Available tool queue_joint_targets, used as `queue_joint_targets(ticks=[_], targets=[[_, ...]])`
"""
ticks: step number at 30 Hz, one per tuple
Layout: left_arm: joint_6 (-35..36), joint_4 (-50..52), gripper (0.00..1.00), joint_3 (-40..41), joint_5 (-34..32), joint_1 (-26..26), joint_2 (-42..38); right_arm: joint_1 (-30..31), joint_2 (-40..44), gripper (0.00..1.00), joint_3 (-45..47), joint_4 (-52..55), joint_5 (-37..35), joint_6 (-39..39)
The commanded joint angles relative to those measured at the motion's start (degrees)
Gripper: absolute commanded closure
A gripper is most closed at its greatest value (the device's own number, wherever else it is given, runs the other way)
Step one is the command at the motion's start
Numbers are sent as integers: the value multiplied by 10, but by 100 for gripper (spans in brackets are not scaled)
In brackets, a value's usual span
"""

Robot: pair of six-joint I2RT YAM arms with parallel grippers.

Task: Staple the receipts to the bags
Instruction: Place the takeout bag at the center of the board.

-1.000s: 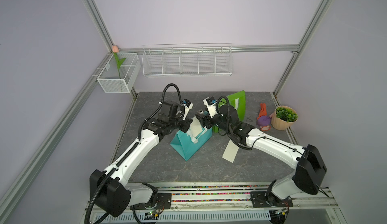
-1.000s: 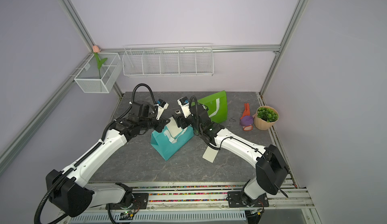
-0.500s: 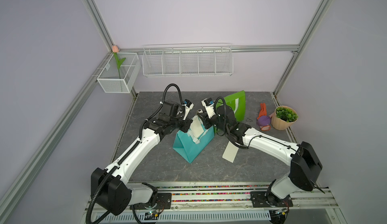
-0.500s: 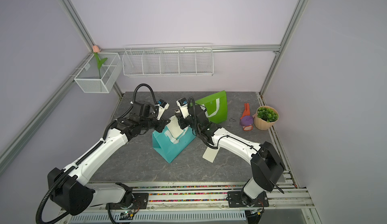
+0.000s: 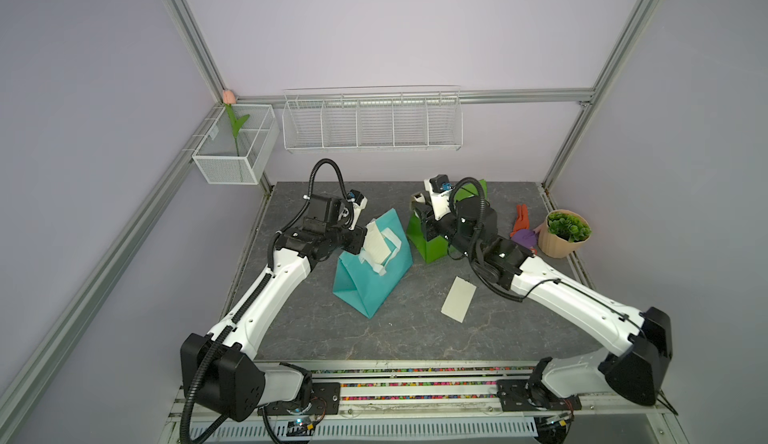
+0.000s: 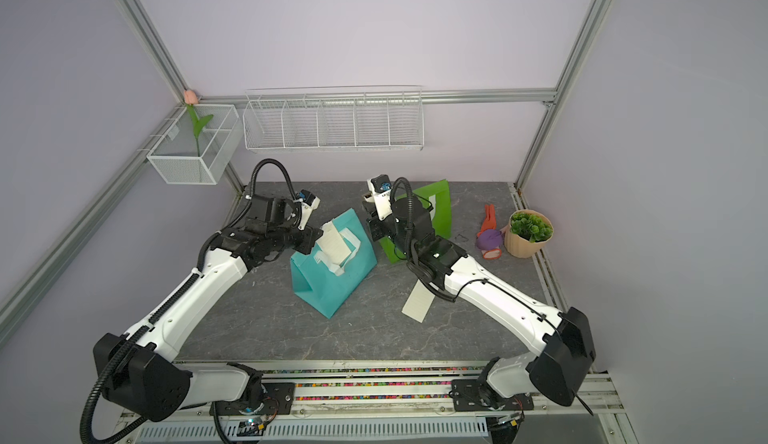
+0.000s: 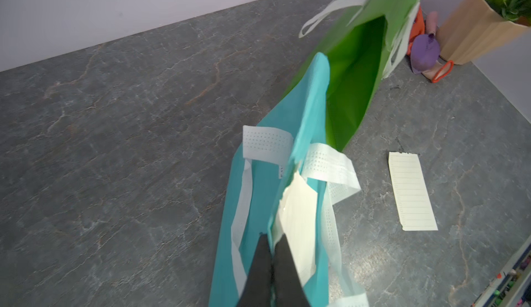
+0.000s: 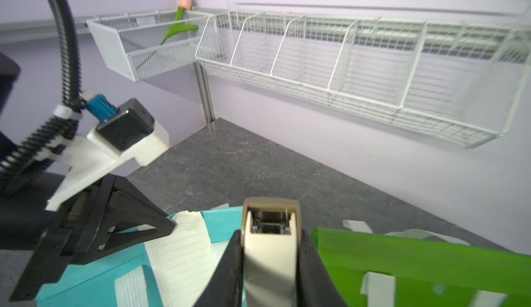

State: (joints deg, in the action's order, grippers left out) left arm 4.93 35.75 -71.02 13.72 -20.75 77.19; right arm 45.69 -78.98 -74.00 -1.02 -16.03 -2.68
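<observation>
Where the tabletop (image 5: 316, 330) lies bare, it is a matte grey slab veined like stone with pale and rusty cracks. On its middle stands the teal bag (image 5: 374, 284), a stiff tent shape with sharp folded edges and flat white strap handles pricked with rows of tiny dots. The green bag (image 6: 440, 209), of the same shape with a glossier inside, stands near it toward the back wall and the ribbed beige plant pot (image 5: 557, 242).

Both slips are thin cream paper. The loose receipt (image 7: 411, 190) lies flat on the table in front of the green bag, well apart from both grippers. The pinched receipt (image 5: 375, 244) leans against the teal bag's upper face between its handles. Their print is faint ruled lines with a column of small boxes down one edge; any words are too faint to read.

The stapler (image 8: 270, 251) is small, chunky and off-white with rounded corners, its metal mouth showing.

The left gripper (image 7: 273, 238) has its black fingers pressed together, nipping the pinched receipt against the teal bag's top edge. The right gripper (image 8: 271, 233) stands narrow, a finger pressed on each side of the stapler, which it holds off the table just beside the green bag's top.
</observation>
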Motion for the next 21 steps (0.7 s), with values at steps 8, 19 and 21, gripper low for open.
queue_joint_targets(ticks=[8,19,21], targets=[[16,57,58,-51,-65,48,42,-72,88,93,21,369,-74,-138],[-59,107,1,-115,-47,43,-10,-183,127,94,148,523,-28,-213],[-66,109,1,-148,-25,7,-7,-203,105,93,171,515,-15,-210]])
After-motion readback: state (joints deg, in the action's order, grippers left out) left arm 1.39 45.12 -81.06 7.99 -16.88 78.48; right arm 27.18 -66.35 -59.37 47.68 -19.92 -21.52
